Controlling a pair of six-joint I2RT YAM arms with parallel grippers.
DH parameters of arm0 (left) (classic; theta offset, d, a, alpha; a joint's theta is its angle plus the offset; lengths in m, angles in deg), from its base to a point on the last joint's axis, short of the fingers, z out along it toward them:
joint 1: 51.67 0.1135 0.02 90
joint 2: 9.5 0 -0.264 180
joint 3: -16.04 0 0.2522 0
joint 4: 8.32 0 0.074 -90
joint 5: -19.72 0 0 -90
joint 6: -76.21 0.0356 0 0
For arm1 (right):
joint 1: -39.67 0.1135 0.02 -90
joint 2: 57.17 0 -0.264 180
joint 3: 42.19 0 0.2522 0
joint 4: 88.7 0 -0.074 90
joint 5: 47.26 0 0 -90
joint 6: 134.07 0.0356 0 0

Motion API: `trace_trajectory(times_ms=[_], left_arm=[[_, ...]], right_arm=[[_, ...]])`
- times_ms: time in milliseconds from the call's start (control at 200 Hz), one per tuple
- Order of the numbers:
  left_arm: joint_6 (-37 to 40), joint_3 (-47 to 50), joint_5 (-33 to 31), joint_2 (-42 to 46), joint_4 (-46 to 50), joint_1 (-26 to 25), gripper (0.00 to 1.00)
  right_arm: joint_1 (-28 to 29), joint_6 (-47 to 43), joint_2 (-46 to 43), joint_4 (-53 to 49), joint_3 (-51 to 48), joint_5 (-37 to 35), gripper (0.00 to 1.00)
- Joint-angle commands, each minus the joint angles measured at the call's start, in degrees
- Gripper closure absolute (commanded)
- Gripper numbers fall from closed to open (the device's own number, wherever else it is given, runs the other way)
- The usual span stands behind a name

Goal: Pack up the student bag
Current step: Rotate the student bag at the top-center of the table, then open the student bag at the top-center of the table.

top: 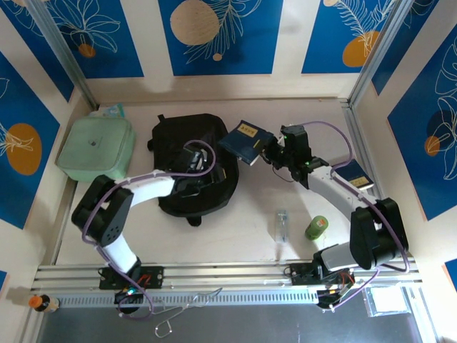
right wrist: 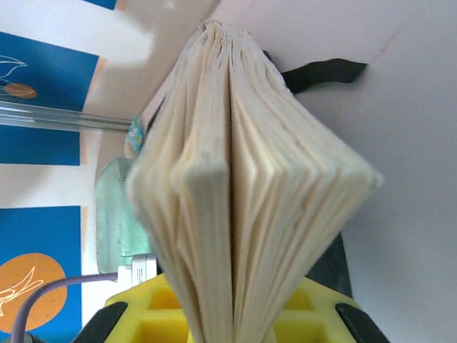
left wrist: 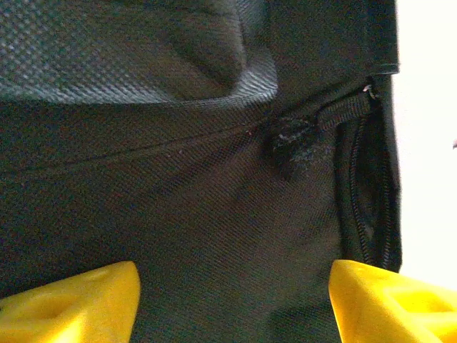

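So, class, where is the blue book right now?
In the top view the blue book is right of centre, held by the right gripper, beside the student bag.

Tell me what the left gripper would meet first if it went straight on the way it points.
The student bag: the left gripper, jaws open, faces its black fabric close up, beside a zip. How much gap remains is unclear, probably little.

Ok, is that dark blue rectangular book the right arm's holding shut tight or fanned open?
Fanned open. The dark blue rectangular book has its cream pages spread apart, pinched together only near the camera.
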Motion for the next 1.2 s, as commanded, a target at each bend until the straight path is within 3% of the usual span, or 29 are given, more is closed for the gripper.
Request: trace_trajectory(times_ms=[0, 305, 525, 580, 690, 870, 1195], left_arm=[[-1.9, -3.9, 2.9, -5.1, -2.0, -0.2, 0.30], [3.1, -21.3, 5.4, -17.1, 3.1, -0.1, 0.27], [15.2, -24.0, 6.4, -10.5, 12.9, -0.2, 0.14], [18.8, -23.4, 6.4, -8.2, 15.9, -0.5, 0.03], [23.6, -21.6, 5.7, -4.6, 20.5, -1.3, 0.02], [25.9, -20.5, 7.3, -2.9, 22.6, -3.3, 0.07], [25.8, -24.4, 6.8, -7.9, 22.9, -8.0, 0.35]], right_arm=[[-1.5, -2.1, -2.8, -1.4, -0.8, -0.1, 1.00], [-5.2, -3.7, -6.6, -5.0, -2.5, -1.3, 1.00], [-10.6, -7.3, -12.4, -9.3, -2.6, -2.0, 1.00], [-11.8, -8.1, -13.5, -10.4, -2.6, -2.2, 1.00], [-13.6, -9.1, -14.7, -11.6, -3.1, -2.2, 1.00], [-15.6, -8.9, -15.6, -12.3, -4.3, -2.1, 1.00], [-18.3, -8.1, -16.8, -13.0, -6.0, -1.3, 1.00]])
